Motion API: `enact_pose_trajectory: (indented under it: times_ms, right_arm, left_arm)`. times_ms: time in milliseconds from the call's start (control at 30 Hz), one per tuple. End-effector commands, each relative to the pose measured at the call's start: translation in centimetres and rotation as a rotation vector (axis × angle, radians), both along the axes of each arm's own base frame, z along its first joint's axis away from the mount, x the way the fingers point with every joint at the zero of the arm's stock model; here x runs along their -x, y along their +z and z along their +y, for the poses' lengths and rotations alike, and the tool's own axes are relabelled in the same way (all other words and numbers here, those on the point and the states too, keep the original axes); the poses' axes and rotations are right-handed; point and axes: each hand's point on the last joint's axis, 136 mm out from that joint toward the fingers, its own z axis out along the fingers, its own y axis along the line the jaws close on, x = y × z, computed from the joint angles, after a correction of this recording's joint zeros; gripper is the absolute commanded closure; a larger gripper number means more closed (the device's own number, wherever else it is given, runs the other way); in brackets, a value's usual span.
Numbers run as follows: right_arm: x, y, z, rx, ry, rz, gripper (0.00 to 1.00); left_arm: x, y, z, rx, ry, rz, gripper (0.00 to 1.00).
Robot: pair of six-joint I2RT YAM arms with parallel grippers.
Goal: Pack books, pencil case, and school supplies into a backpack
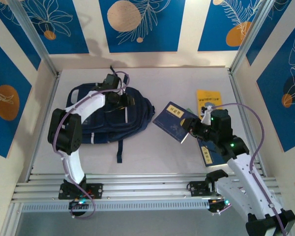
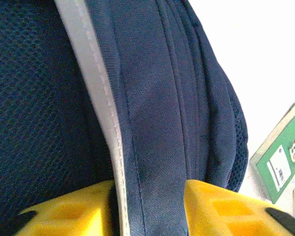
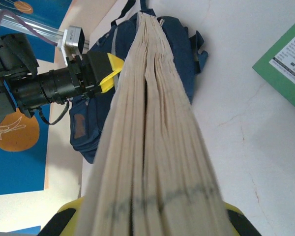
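Pinching a grey-striped fold of the backpack [image 1: 137, 115] (its inside hidden), the left gripper [image 2: 147, 194] sits at its top, with cloth around it. Right of the backpack, the right gripper [image 3: 147, 216] clamps a navy book [image 1: 173, 119]; a yellow book [image 1: 208, 97] lies farther right.

Now the left gripper [image 1: 119, 98] sits on the backpack [image 1: 101, 123] left of centre; the right gripper [image 1: 191, 129] clamps a navy book [image 1: 173, 119] mid-frame, yellow book [image 1: 208, 97] upper right.

Backpack [image 2: 157, 123]: matt woven cloth, mesh panel. Book [image 3: 152, 147]: rough paper edges. Table [image 3: 236, 128]: smooth, matt.
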Motion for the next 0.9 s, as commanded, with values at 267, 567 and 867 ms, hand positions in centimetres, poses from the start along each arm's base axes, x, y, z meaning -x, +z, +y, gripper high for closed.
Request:
enact_pose_trajectory:
  times_ms: [267, 567, 867]
  right_arm:
    - [-0.9, -0.2, 1.4, -0.086, 0.048, 0.034, 1.0]
    - [-0.7, 0.2, 0.3, 0.004, 0.035, -0.008, 1.0]
    - [-0.8, -0.3, -0.5, 0.099, 0.016, -0.016, 1.0]
  left_arm:
    - [-0.5, -1.2, -2.1, 0.053, -0.078, 0.029, 0.83]
    - [0.3, 4.1, -2.1, 0.021, -0.188, -0.033, 1.0]
    - [5.9, 16.4, -0.9, 0.019, -0.351, -0.181, 1.0]
